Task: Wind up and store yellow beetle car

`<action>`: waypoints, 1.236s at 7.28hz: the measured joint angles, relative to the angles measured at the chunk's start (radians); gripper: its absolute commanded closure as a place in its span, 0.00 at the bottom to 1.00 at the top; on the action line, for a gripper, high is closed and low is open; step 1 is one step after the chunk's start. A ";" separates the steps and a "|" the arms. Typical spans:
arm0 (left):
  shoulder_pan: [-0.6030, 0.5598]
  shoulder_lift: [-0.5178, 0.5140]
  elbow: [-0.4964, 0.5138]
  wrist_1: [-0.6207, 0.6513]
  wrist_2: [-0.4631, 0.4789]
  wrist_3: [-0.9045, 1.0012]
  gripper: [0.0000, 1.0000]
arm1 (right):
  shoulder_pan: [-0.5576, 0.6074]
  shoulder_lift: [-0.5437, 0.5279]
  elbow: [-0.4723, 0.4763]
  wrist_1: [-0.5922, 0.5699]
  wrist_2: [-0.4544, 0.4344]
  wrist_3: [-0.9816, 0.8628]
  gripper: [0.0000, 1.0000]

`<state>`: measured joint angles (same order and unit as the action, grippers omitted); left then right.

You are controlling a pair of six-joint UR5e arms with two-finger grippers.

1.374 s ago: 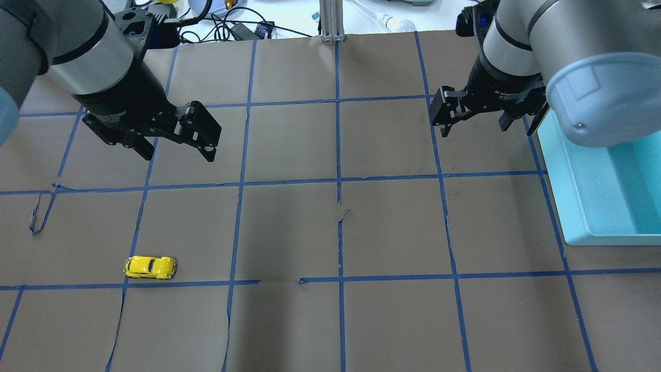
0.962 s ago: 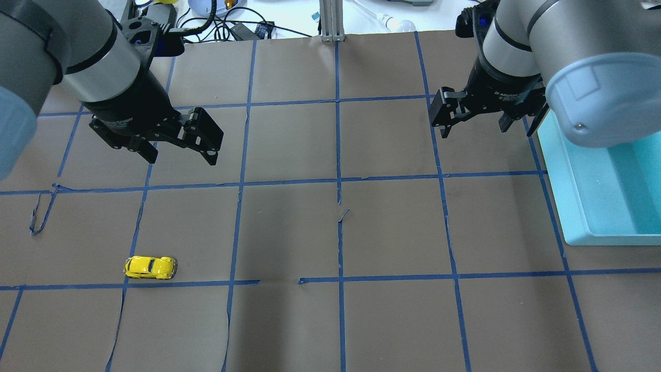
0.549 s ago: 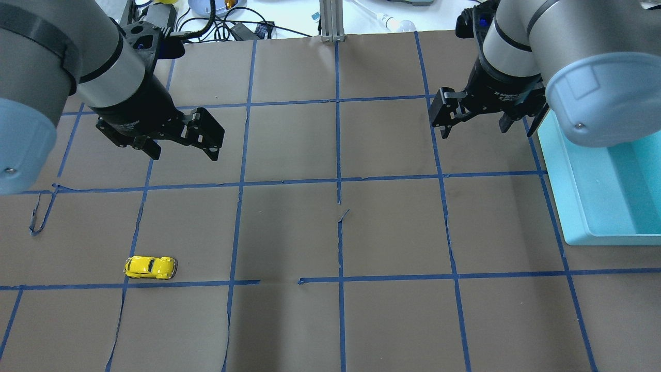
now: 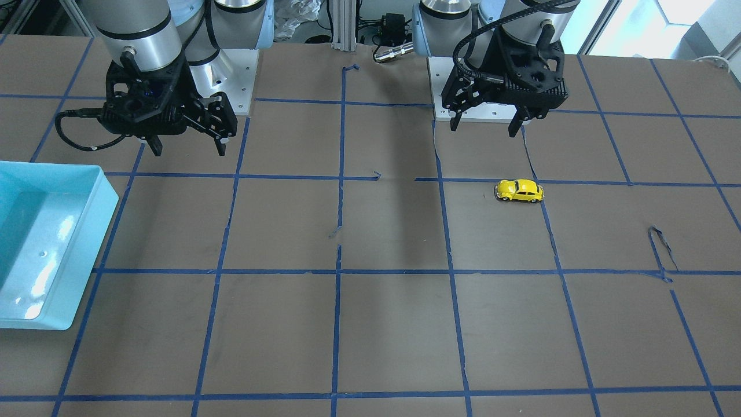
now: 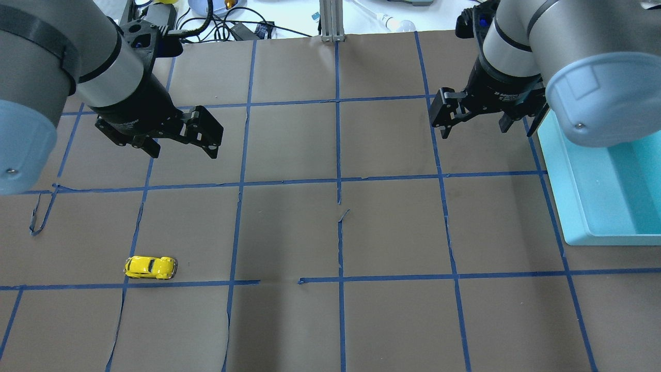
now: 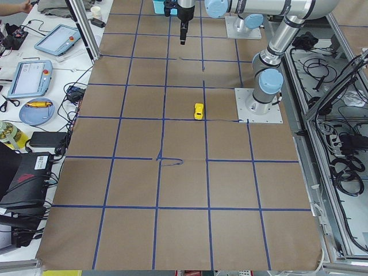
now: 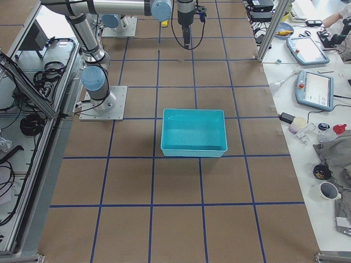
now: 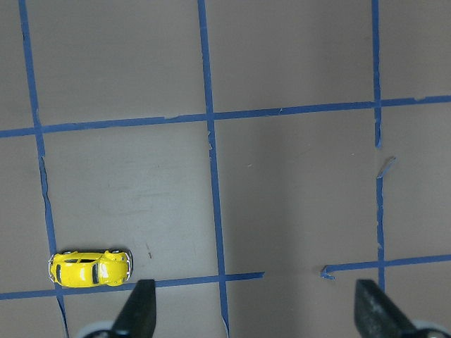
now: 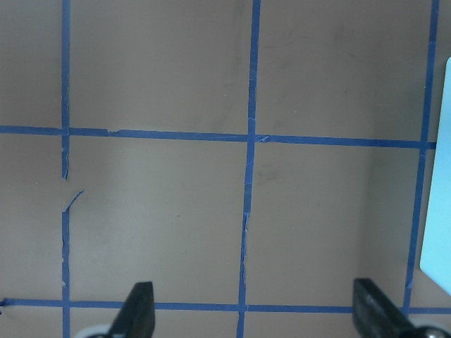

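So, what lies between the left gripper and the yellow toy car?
Only brown paper table cover crossed by one blue tape line, as the overhead view shows.

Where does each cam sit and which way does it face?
Front: across table, facing robot; left hand view-right, right hand view-left.
Overhead: behind shoulders, looking down; both hands.
Left: table end, looking along; left arm nearest.
Right: opposite end; right arm nearest, bin.
Left wrist: straight down; own fingertips, yellow beetle car.
Right wrist: straight down; fingertips.
Shared: front, overhead both show car.
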<state>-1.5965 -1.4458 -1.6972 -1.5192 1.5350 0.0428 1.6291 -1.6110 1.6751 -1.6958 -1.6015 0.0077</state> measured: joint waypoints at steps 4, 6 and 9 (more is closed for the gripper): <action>0.002 0.000 -0.001 -0.001 0.002 0.012 0.00 | -0.001 0.000 0.000 0.001 0.000 0.000 0.00; 0.003 -0.001 -0.001 -0.004 -0.001 0.036 0.00 | -0.001 0.000 0.000 0.001 0.000 0.000 0.00; 0.006 -0.001 -0.001 -0.012 -0.001 0.081 0.00 | -0.001 0.000 0.000 0.001 0.000 0.001 0.00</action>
<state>-1.5904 -1.4466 -1.6981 -1.5313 1.5339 0.1243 1.6277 -1.6107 1.6751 -1.6950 -1.6015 0.0083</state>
